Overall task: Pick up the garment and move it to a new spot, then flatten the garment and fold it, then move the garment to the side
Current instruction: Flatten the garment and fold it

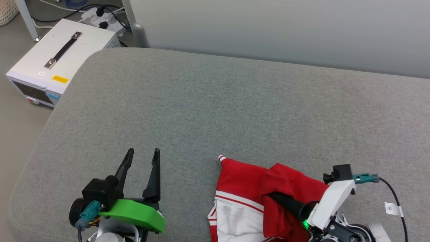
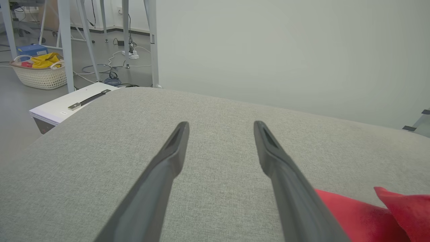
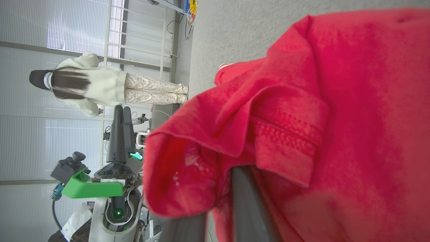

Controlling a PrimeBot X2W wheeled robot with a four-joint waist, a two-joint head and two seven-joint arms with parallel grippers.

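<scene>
Head view first, at the edge nearest the robot: the right gripper (image 1: 273,198) is pinched together on the garment (image 1: 242,178), a red basketball-style T-shirt with white sleeves and red-white striped trim. Its 2 long dark fingers run up and leftward into a bunched red fold, so the tips are buried in cloth. The shirt lies crumpled at the near right of the grey woven fabric cushion (image 1: 235,101). A white sleeve panel is spread to the left of the claw and 1 striped corner pokes out toward the middle of the seat. From the right wrist, the red knit (image 3: 336,101) wraps over and around the fingers, with a hemmed edge folded back just above them. Any lettering is hidden in the folds.

Over at the near left, the left gripper (image 1: 143,151) hovers with its 2 fingers spread wide apart and nothing between them. It has a bright green plastic bracket on its wrist. It is well apart from the shirt; its own camera catches only a red edge of the cloth (image 2: 352,215) low on the right.

Farther back the cushion runs bare to a pale grey wall panel (image 1: 268,30). Off its far left corner, on the floor, sits a white box-shaped instrument with a black strap handle (image 1: 57,57), then a white power strip (image 1: 100,16) with cables. Beyond that stands a woven cream basket holding yellow cloth (image 2: 40,75). A person in a cream hooded top and patterned trousers (image 3: 94,87) stands by the window blinds across the room.
</scene>
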